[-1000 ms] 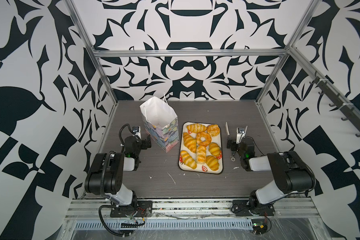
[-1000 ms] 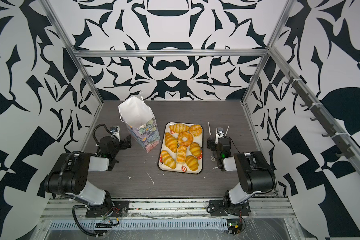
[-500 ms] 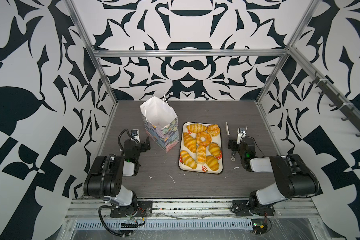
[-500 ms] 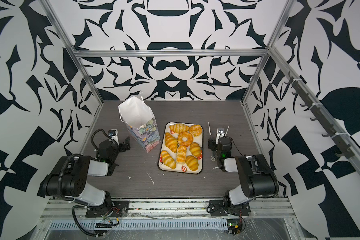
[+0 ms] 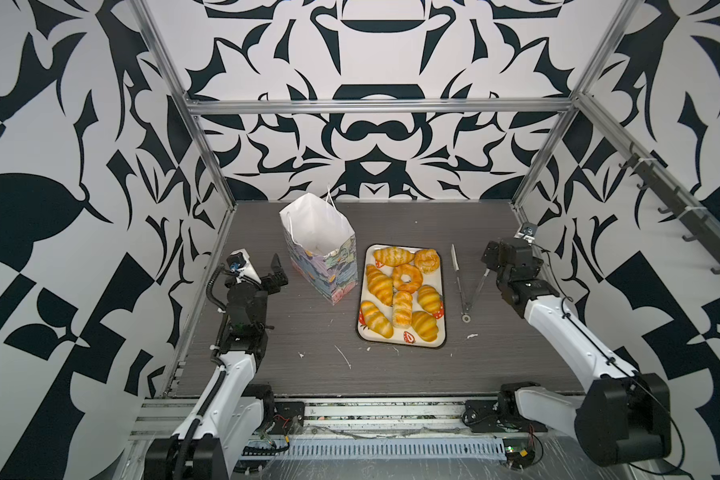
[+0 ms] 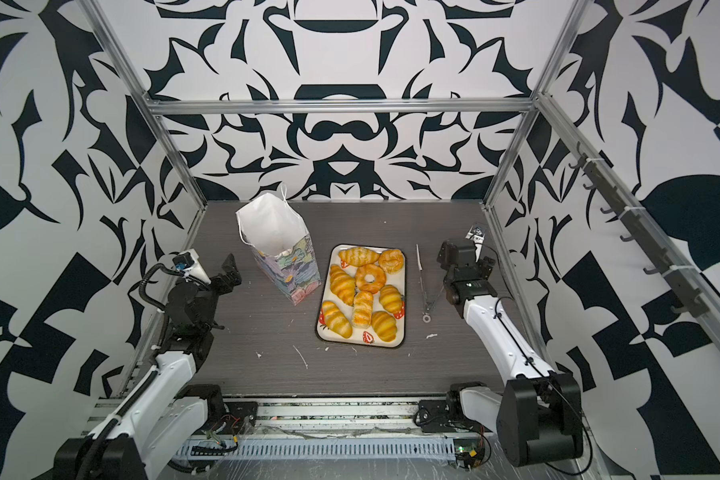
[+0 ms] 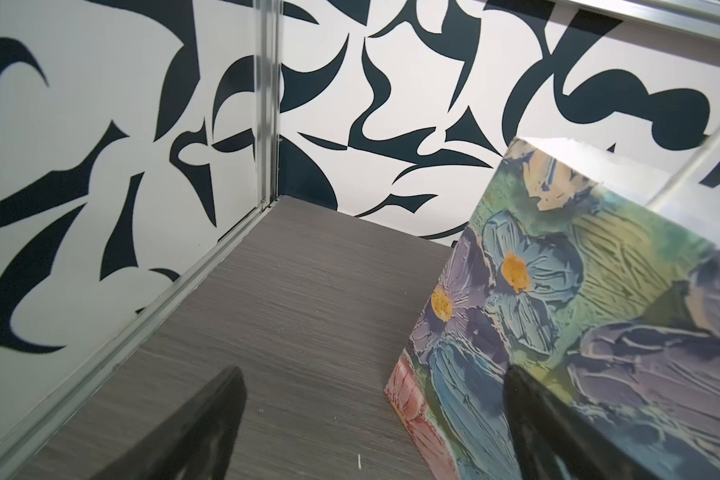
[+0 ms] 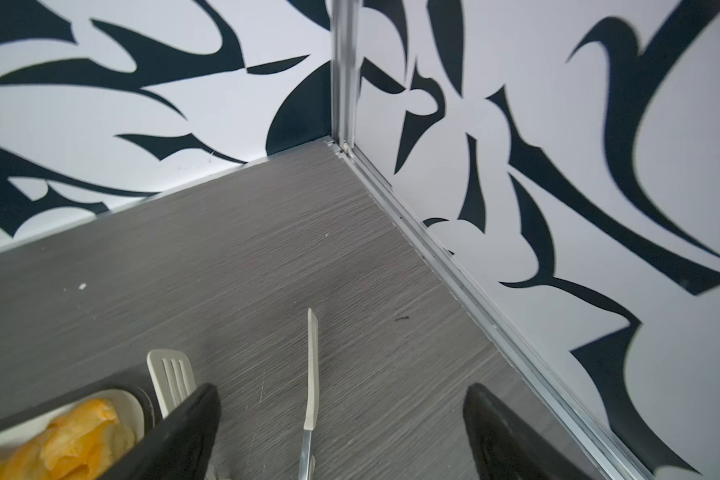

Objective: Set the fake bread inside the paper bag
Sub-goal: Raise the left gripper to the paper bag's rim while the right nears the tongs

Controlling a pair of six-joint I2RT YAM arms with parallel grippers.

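Both arms have been pushed forward since a second ago. Left end effector is moving beside the upright paper bag, right end effector over the tongs, both spread, empty. Fake bread is all left on the tray (nothing bagged yet); a first grab is needed next.

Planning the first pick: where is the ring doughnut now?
In both top views the ring doughnut lies on the tray, toward its far end, between a croissant on its left and the swirl bun behind-right, right of the paper bag.
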